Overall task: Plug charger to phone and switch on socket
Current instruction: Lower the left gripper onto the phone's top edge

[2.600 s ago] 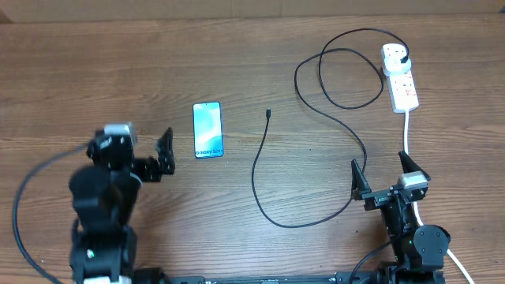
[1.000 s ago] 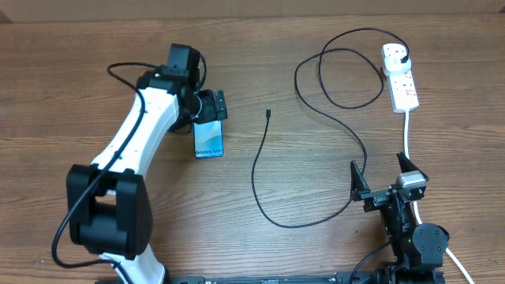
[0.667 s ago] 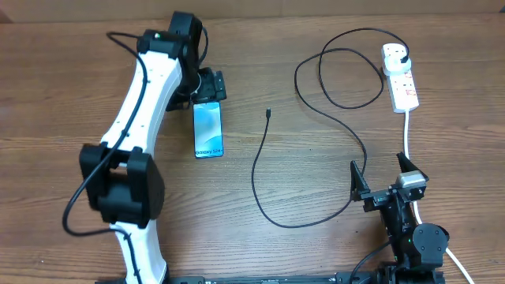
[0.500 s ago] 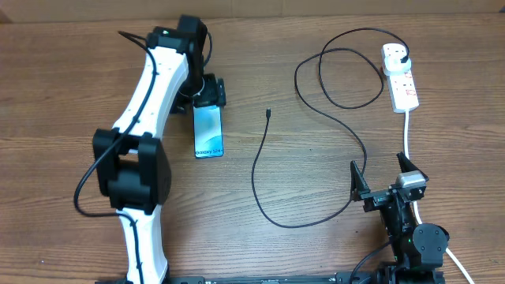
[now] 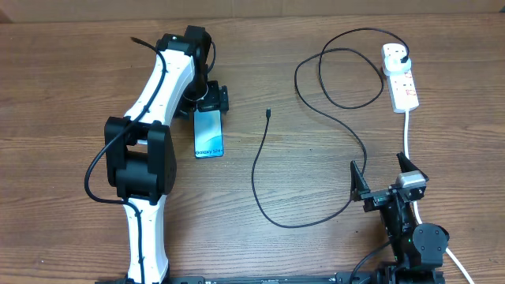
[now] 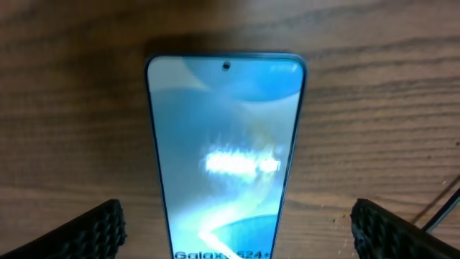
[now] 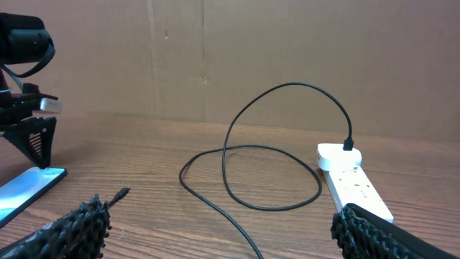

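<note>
The phone (image 5: 208,134) lies flat, screen up, left of centre; it fills the left wrist view (image 6: 226,144). My left gripper (image 5: 211,99) is open over the phone's far end, its fingers (image 6: 237,234) either side of the phone and not touching it. The charger (image 5: 264,170) is a thin black cable; its connector tip (image 5: 268,113) lies loose to the right of the phone and shows in the right wrist view (image 7: 121,193). Its black plug (image 5: 403,57) sits in the white socket strip (image 5: 401,83). My right gripper (image 5: 389,183) is open and empty at the near right.
The charger cable loops (image 5: 339,75) across the far right of the wooden table, between the strip and the centre. The strip's white lead (image 5: 406,130) runs toward my right arm. A brown cardboard wall (image 7: 287,50) stands behind the table.
My left arm has swung from the near left out to the phone's far end and settled over it, fingers open. The phone, charger and right arm have not moved.
</note>
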Robot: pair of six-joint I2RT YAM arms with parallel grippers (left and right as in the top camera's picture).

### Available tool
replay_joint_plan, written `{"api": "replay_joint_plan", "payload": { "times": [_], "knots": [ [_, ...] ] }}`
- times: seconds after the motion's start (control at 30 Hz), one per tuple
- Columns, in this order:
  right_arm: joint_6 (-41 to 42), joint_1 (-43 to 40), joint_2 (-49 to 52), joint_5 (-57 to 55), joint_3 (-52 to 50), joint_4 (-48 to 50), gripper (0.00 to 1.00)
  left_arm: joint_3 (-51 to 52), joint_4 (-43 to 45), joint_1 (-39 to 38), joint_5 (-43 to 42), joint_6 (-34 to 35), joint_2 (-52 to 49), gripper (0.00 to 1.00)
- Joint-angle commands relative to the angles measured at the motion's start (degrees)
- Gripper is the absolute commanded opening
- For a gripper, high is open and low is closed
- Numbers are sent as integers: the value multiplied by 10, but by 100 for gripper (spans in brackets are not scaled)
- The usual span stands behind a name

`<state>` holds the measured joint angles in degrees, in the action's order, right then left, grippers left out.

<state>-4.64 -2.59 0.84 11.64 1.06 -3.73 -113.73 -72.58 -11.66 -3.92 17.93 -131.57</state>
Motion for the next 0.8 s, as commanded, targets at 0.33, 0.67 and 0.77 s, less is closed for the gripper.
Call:
{"api": "replay_joint_plan", "payload": {
  "times": [0.33,0.67,0.77],
  "knots": [
    [3,-1,-6,0,-6,2,100,93,73,-5,10,-80,-5,96],
    [3,0,-6,0,-6,2,100,95,86,-5,10,-101,-5,95],
    [3,-1,-6,0,-6,2,100,96,86,-5,10,-100,-7,94]
  ]
}}
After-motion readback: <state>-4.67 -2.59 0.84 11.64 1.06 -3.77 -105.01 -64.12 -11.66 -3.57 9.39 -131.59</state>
